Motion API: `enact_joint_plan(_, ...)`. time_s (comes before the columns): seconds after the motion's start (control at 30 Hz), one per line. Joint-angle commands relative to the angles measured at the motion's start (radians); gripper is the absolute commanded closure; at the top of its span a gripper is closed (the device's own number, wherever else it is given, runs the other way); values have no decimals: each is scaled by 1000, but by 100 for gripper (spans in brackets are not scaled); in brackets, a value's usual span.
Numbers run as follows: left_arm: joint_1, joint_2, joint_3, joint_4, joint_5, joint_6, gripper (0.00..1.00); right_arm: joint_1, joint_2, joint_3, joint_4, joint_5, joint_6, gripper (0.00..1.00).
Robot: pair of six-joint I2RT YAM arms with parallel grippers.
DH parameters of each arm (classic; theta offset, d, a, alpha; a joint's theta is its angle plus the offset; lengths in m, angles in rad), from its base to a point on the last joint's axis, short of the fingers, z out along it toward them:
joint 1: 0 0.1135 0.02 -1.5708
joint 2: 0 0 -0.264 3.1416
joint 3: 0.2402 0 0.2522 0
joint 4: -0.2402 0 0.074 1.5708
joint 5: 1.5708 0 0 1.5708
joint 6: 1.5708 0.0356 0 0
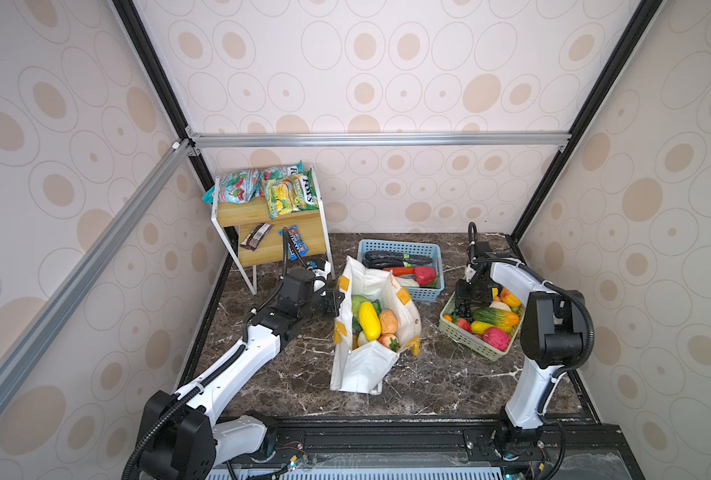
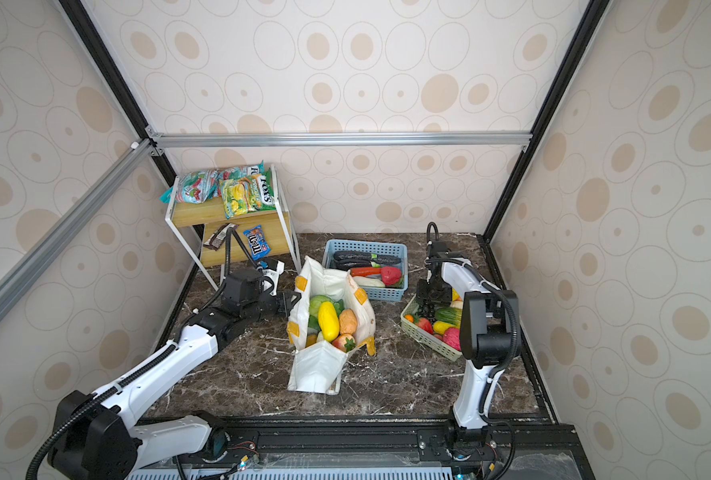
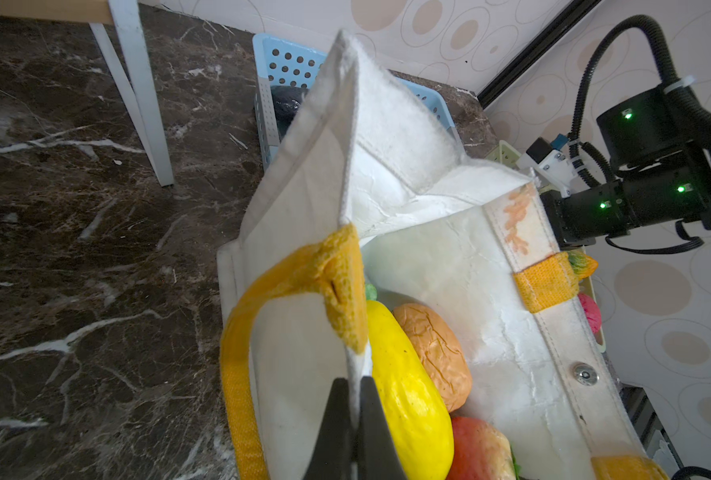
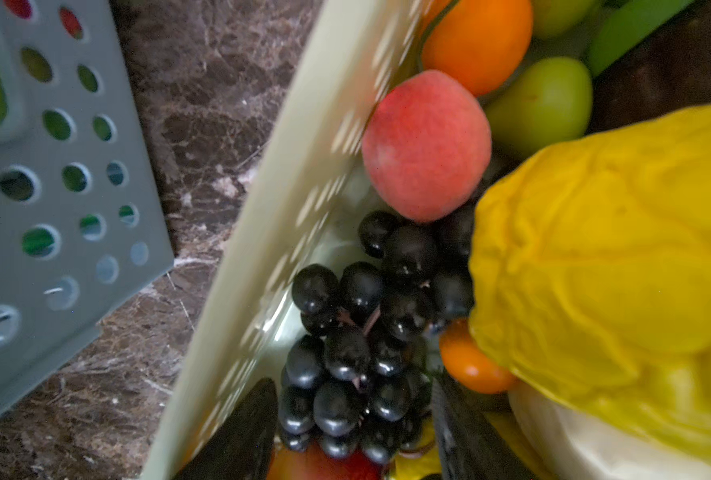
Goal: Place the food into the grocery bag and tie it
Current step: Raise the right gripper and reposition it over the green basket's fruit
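The white grocery bag (image 1: 362, 365) (image 2: 316, 368) stands open mid-table, holding food: a yellow squash (image 1: 369, 321) (image 3: 407, 395), a green cabbage (image 1: 358, 302) and a brown-orange round one (image 1: 388, 321) (image 3: 436, 353). My left gripper (image 1: 339, 301) (image 2: 295, 301) (image 3: 355, 380) is shut on the bag's left rim, beside a yellow strap handle (image 3: 237, 374). My right gripper (image 1: 464, 309) (image 2: 428, 307) (image 4: 353, 386) reaches into the green basket (image 1: 470, 345), its fingers open on either side of the dark grapes (image 4: 362, 332). The blue M&M's packet (image 2: 256, 242) lies on the lower shelf.
A blue basket (image 1: 399, 246) with dark and red vegetables sits behind the bag. The green basket (image 4: 287, 174) also holds a peach (image 4: 426, 145), a yellow leafy vegetable (image 4: 615, 270) and other fruit. A wooden shelf rack (image 1: 279, 216) with snack packets stands back left.
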Motion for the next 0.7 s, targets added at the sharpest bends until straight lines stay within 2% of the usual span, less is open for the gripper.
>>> enact_joint_plan(0.0,8,5,39,-8,-11,25,100,-4,24,-29,20,3,-19,38)
enact_joint_plan(0.3,10,-4,36,-6,-13,19,100,-3,71,-84,44,-17,0,40)
enact_joint_plan(0.33,10,-3,36,-6,-13,19,100,-4,71,-90,49,-18,4,43)
enact_joint_plan(0.43,9,3,40,-5,-11,19,100,-4,65,-98,54,-33,6,60)
enact_joint_plan(0.57,9,11,50,-6,-6,21,100,-3,42,-94,47,-31,16,67)
enact_joint_plan(0.67,9,11,52,-8,-9,22,100,-4,14,-86,28,-22,25,76)
